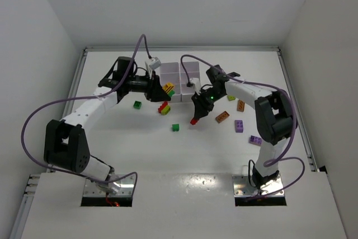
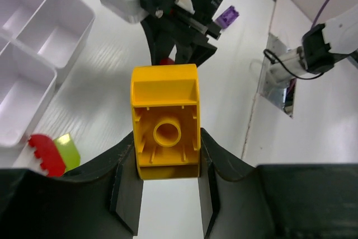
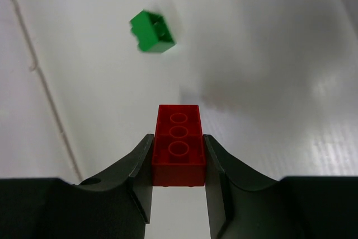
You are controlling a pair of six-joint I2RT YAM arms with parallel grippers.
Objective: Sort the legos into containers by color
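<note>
Both arms arch from the near edge and bend inward over the white table [image 1: 128, 144]. The right fingers [image 3: 140, 172] clamp a glossy red brick [image 3: 178, 149], studs up. Farther on, the left fingers [image 2: 126, 188] pinch a yellow brick [image 2: 165, 121], hollow underside showing, beside the translucent compartmented tray [image 1: 179, 76].

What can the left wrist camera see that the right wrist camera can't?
Only left wrist: the held yellow brick, the tray, a purple brick, the right gripper from outside. Only right wrist: a loose green brick. Both: black fingers clamped on a brick, the white table, and the right gripper's red brick, just a sliver in the left view.
</note>
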